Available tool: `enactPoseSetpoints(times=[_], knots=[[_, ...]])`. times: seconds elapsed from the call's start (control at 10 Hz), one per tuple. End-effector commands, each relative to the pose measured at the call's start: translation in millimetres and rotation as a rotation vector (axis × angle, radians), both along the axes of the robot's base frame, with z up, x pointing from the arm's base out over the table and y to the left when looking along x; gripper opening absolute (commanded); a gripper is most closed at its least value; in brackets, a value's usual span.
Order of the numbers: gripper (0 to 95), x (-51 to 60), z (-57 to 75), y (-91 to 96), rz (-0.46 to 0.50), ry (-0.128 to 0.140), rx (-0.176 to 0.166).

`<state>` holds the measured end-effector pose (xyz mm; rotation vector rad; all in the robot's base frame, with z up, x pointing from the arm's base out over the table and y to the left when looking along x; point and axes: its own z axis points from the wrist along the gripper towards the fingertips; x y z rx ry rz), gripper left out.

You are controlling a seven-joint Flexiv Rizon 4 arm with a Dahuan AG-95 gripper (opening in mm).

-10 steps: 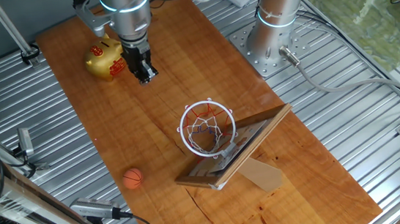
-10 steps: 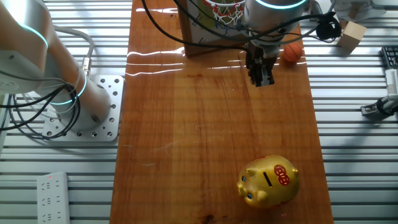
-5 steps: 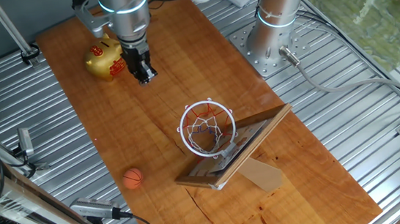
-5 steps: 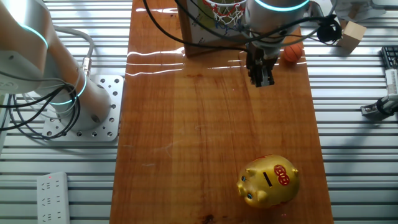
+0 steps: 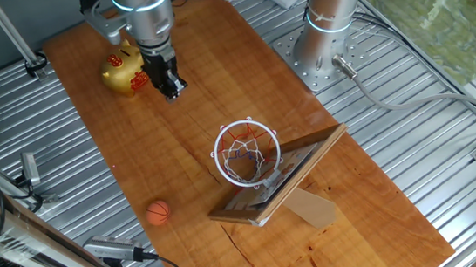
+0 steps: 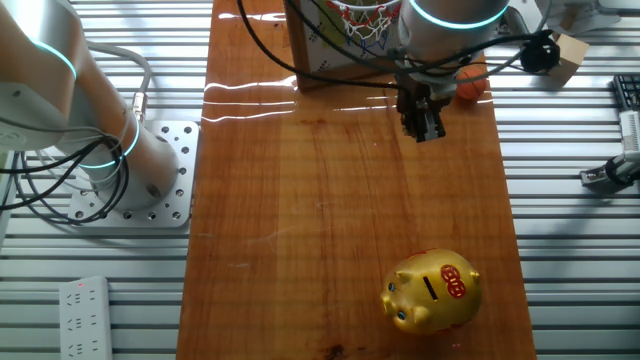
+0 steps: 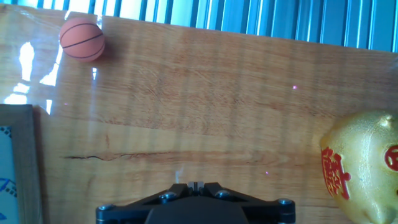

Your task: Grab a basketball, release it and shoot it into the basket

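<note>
The small orange basketball (image 5: 158, 211) lies on the wooden board near its front left edge. It also shows in the other fixed view (image 6: 471, 85), partly behind the arm, and at the top left of the hand view (image 7: 82, 38). The basket (image 5: 246, 153), a white ring with net on a wooden-framed backboard (image 5: 290, 174), stands mid-board; its net shows in the other fixed view (image 6: 365, 18). My gripper (image 5: 172, 89) hangs above the board beside the piggy bank, far from the ball. Its fingers are shut together and empty in the hand view (image 7: 195, 185).
A gold and red piggy bank (image 5: 123, 71) sits just left of the gripper and shows in the hand view (image 7: 360, 163). A second arm's base (image 5: 325, 42) stands right of the board. Ribbed metal table surrounds the wooden board (image 5: 209, 101). Cables lie front left.
The arm has shifted slightly left in the one fixed view; the gripper stays shut. The ball, hoop and piggy bank have not moved.
</note>
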<state>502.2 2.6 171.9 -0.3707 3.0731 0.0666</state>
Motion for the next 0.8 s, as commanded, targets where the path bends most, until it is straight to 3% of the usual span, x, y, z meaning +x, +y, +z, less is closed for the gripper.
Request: enactPoseSetpoints(times=[0.1,0.2,0.4,0.6,0.8], knots=[[0.0,-2.1,0.5,-0.4,-0.097,-0.06,0.031],[0.0,-2.1,0.5,-0.4,-0.11,-0.073,0.031],[0.0,-2.1,0.5,-0.4,-0.115,-0.056,-0.044],[0.0,-2.1,0.5,-0.4,-0.119,-0.048,-0.049],[0.0,-2.1,0.5,-0.4,-0.12,-0.058,-0.035]])
